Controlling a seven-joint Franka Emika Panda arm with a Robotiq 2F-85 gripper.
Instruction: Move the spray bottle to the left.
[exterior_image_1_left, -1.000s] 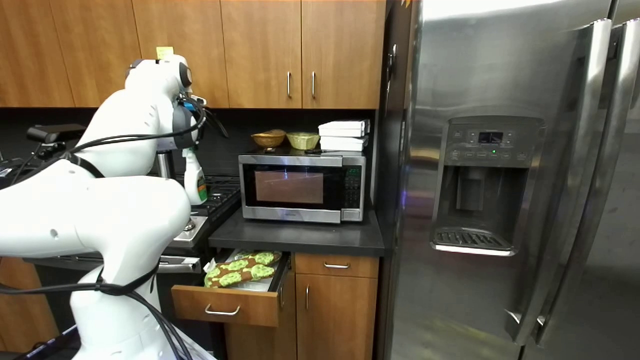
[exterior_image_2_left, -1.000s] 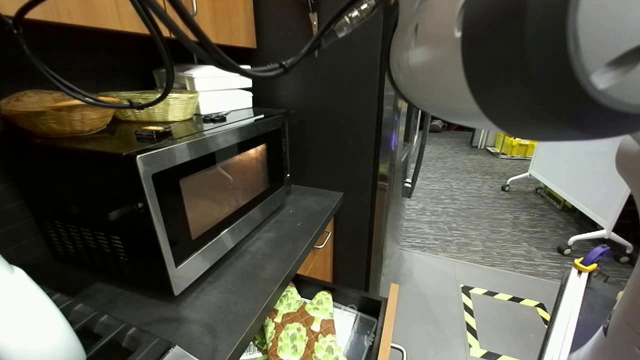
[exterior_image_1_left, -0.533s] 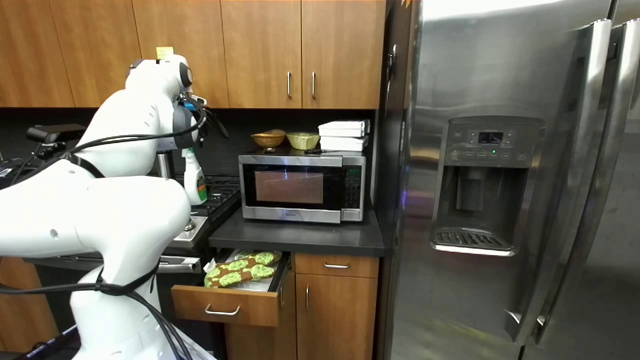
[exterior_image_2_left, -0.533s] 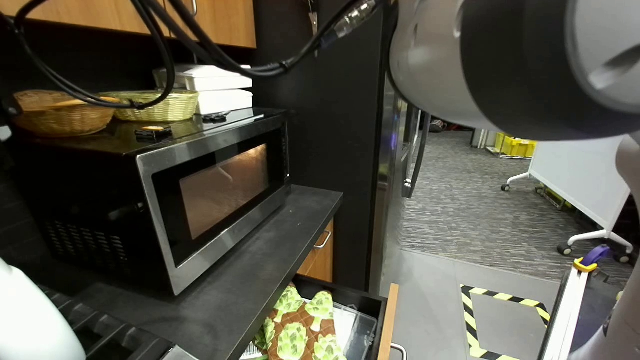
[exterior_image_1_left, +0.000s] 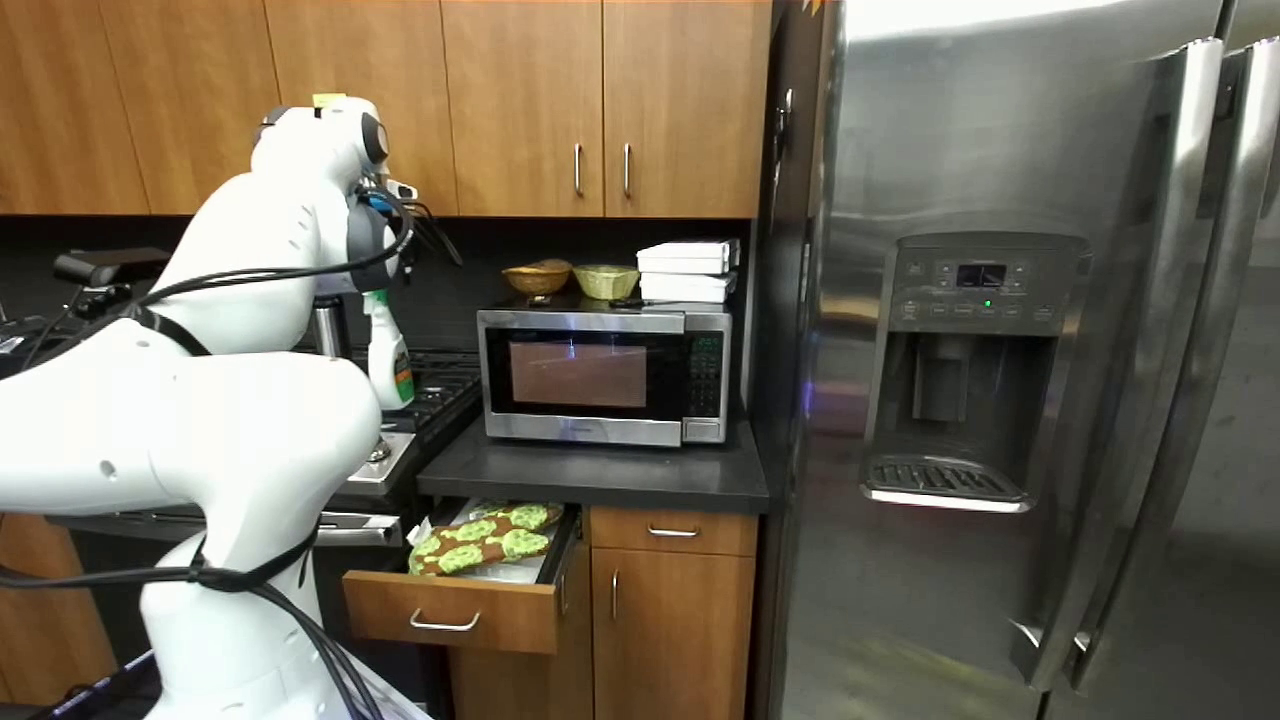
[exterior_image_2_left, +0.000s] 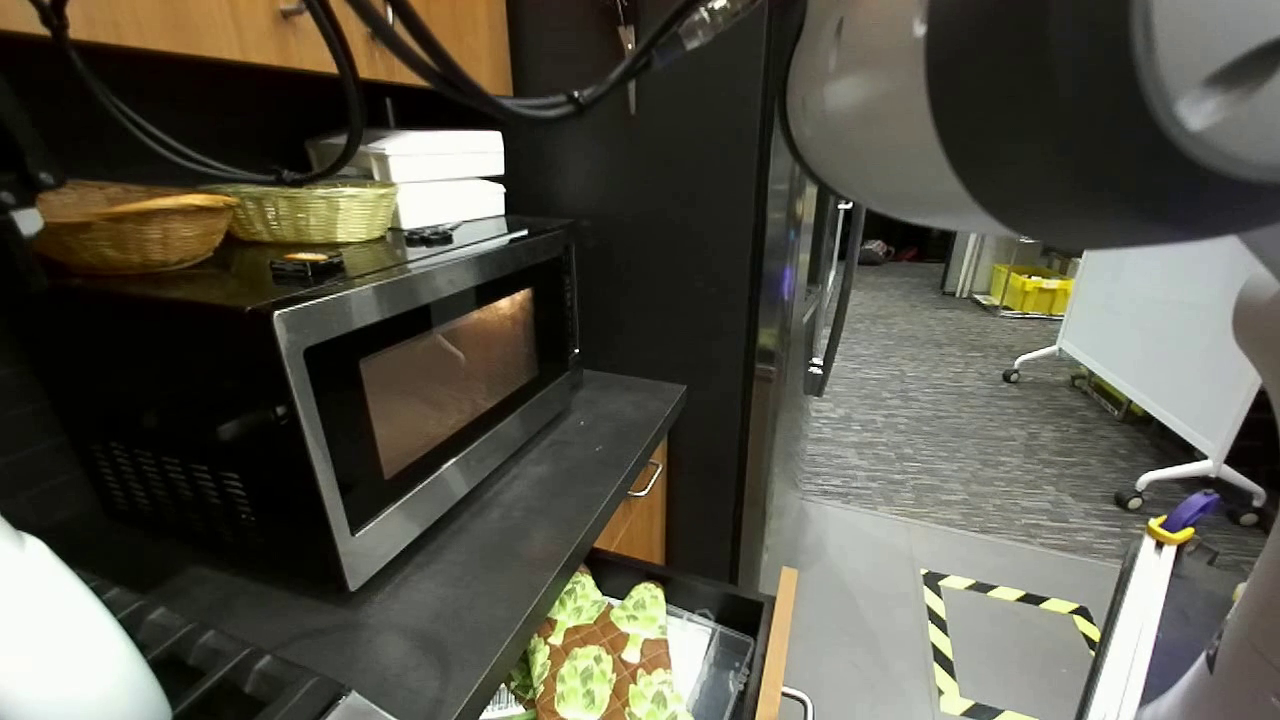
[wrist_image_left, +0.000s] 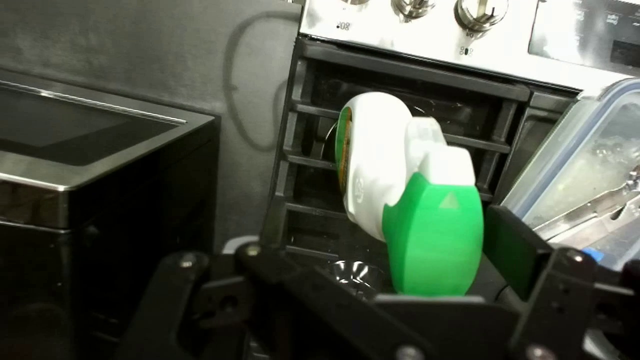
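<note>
The spray bottle (exterior_image_1_left: 387, 365), white with a green head (wrist_image_left: 435, 240) and a label showing green and orange, stands upright on the black grate (wrist_image_left: 415, 69) of the stove (wrist_image_left: 400, 35), to the left of the microwave (exterior_image_1_left: 580, 430) in an exterior view, where the elbow of the white arm (exterior_image_1_left: 250, 260) covers a little of its lower side. The gripper (wrist_image_left: 370, 232) hangs by the bottle's top and is spread wide. In the wrist view the green head sits between its fingers (wrist_image_left: 517, 245), much nearer to the one on the right, which lies just beside the plastic; whether they touch cannot be told. A broad gap separates the head from the opposite finger. At the right edge of the same view a clear container (wrist_image_left: 565, 150) with a bluish rim shows in part, something metal (wrist_image_left: 590, 207) inside it. In both exterior views the microwave rests on a dark counter (exterior_image_1_left: 600, 472), bearing a brown basket (exterior_image_1_left: 537, 277), a pale green basket (exterior_image_1_left: 605, 283) and white boxes (exterior_image_1_left: 687, 265). Below the counter a drawer (exterior_image_1_left: 450, 600) is pulled out, and a mitt (exterior_image_1_left: 485, 547) patterned in brown and green lies in it. Wooden cabinets (exterior_image_1_left: 520, 110) hang above, and a steel refrigerator (exterior_image_1_left: 1000, 600) stands at the right in an exterior view. Beyond, an exterior view shows a white board (exterior_image_2_left: 1150, 340) on wheels, a yellow crate (exterior_image_2_left: 1035, 292) and black-and-yellow tape (exterior_image_2_left: 941, 640) on the floor (exterior_image_2_left: 860, 580).
</note>
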